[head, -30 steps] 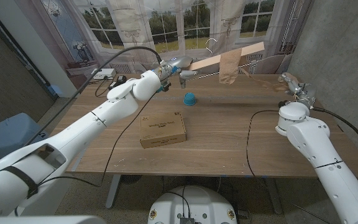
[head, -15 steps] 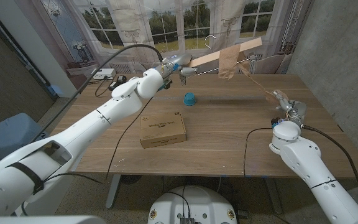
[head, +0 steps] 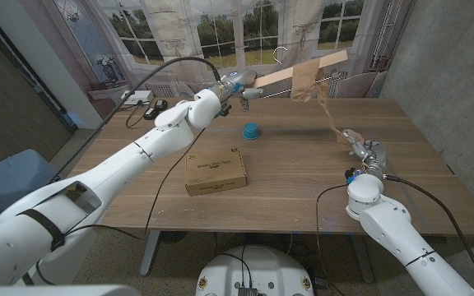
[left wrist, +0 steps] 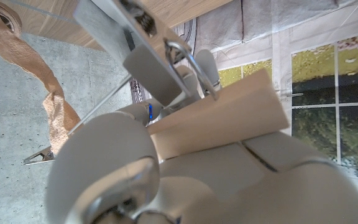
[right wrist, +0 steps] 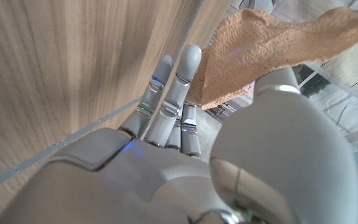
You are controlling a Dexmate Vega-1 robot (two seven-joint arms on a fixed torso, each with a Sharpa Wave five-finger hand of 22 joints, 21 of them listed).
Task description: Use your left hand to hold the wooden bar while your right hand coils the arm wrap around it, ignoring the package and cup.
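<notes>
While the left hand [head: 235, 89] grips the wooden bar [head: 299, 71] aloft at the far side, the right hand [head: 359, 146] pinches the wrap [head: 326, 105] trailing from it. In the left wrist view, fingers [left wrist: 160, 74] clamp the bar [left wrist: 222, 121]. In the right wrist view, the thumb [right wrist: 278, 124] traps the wrap [right wrist: 272, 43]; keep it taut while circling, I judge.

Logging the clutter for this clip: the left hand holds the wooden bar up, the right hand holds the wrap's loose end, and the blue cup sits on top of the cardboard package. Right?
Not quite. In the head view the blue cup stands on the table beyond the cardboard package, apart from it. The left hand does hold the wooden bar up, and the right hand holds the wrap's loose end.
</notes>
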